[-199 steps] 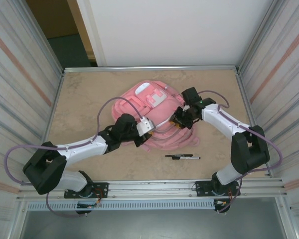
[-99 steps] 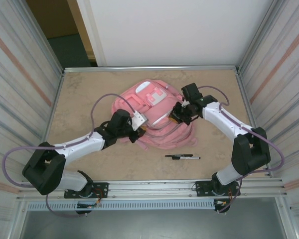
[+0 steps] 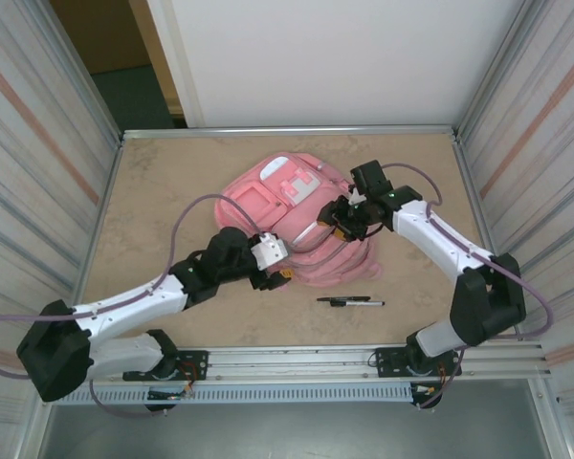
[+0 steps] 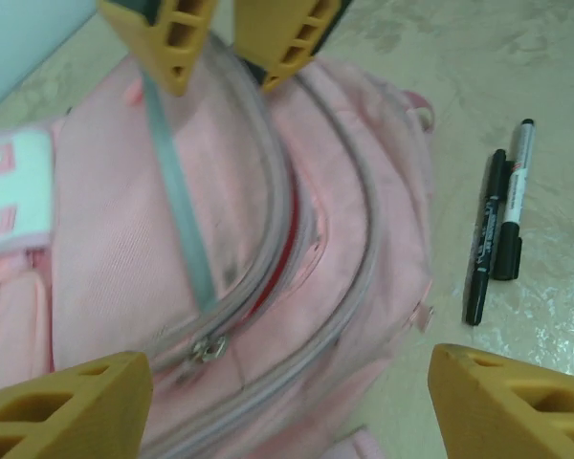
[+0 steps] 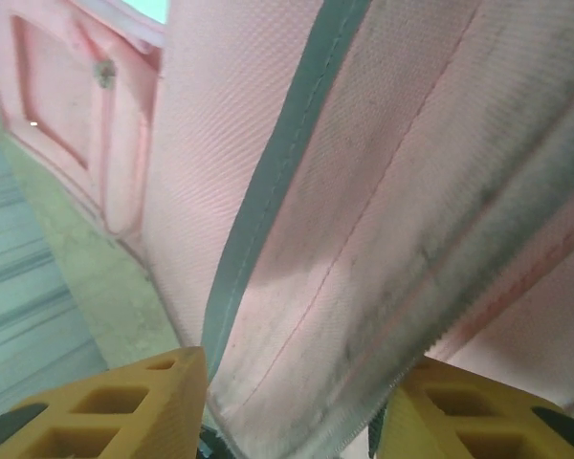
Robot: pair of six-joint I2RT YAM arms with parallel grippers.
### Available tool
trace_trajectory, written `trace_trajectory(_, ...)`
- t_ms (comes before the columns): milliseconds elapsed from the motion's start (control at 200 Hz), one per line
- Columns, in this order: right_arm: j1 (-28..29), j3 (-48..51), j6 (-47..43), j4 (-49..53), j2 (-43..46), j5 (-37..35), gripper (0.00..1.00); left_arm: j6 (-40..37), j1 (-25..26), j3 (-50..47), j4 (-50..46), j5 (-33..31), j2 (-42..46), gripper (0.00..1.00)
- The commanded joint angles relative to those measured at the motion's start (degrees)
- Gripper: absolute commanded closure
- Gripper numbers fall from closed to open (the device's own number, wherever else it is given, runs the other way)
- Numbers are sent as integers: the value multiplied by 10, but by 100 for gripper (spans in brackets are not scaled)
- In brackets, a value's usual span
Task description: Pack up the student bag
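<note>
The student bag (image 3: 297,215), a soft pink backpack, lies flat mid-table with its white patch (image 3: 297,186) toward the far side. My left gripper (image 3: 279,275) hovers at the bag's near edge, open wide; in the left wrist view its fingers (image 4: 67,406) straddle the zipped seams (image 4: 210,346) without touching. My right gripper (image 3: 342,222) is at the bag's right side. In the right wrist view (image 5: 297,382) its jaws stand apart, with a fold of the pink flap (image 5: 364,220) lying between them. The same right gripper (image 4: 231,43) shows over the bag in the left wrist view.
Two black markers (image 3: 349,302) lie on the table just in front of the bag, right of my left gripper; they are seen again (image 4: 497,229) beside the bag. Walls close in left, right and rear. Bare tabletop surrounds the bag.
The left gripper has gone from shut to open, and the right has opened wider. The left gripper has risen a little. The bag's near part has settled flatter.
</note>
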State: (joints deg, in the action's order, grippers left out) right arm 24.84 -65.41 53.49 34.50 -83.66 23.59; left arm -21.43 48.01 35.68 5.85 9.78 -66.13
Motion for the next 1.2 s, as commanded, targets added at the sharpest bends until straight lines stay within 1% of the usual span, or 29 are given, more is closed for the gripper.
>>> trace_trajectory(0,-4,16,-6,-27,43,-11,55,-55,0,57,13,-30,-46,24)
trace_trajectory(80,-7,29,7,-71,44,44,55,-60,6,92,14,-64,-95,25)
trace_trajectory(130,-7,42,20,-103,44,67,55,-59,6,109,26,-70,-125,25)
trace_trajectory(266,-6,63,47,-166,40,75,55,-41,7,130,86,-82,-184,25)
trace_trajectory(406,-6,47,39,-156,28,71,55,-16,6,147,120,-74,-225,26)
trace_trajectory(481,-6,48,40,-156,30,69,55,2,6,163,119,-87,-242,29)
trace_trajectory(531,-7,48,39,-149,32,75,55,31,6,172,123,-124,-251,37)
trace_trajectory(576,-6,53,34,-143,39,75,55,52,4,180,126,-130,-255,55)
trace_trajectory(646,-8,73,31,-131,61,66,55,71,4,179,144,-134,-255,81)
trace_trajectory(686,-9,85,30,-121,75,60,55,86,4,178,149,-143,-251,92)
trace_trajectory(717,-12,94,27,-106,87,52,54,92,4,175,151,-150,-248,96)
trace_trajectory(777,-17,105,22,-45,114,19,52,95,3,171,155,-161,-239,98)
trace_trajectory(847,-18,119,37,44,154,-45,51,95,1,171,154,-175,-228,98)
trace_trajectory(877,-18,128,67,90,171,-65,52,100,-1,172,152,-179,-223,98)
trace_trajectory(907,-18,143,104,117,196,-67,52,109,-2,175,147,-183,-216,98)
trace_trajectory(972,-4,190,202,123,262,-62,53,142,-7,178,140,-173,-199,100)
trace_trajectory(1052,22,240,280,149,347,-98,56,138,-5,162,189,-159,-185,100)
trace_trajectory(1127,34,270,309,185,396,-141,58,91,6,139,261,-155,-183,100)
trace_trajectory(1198,32,290,342,218,426,-154,60,49,16,126,325,-141,-196,100)
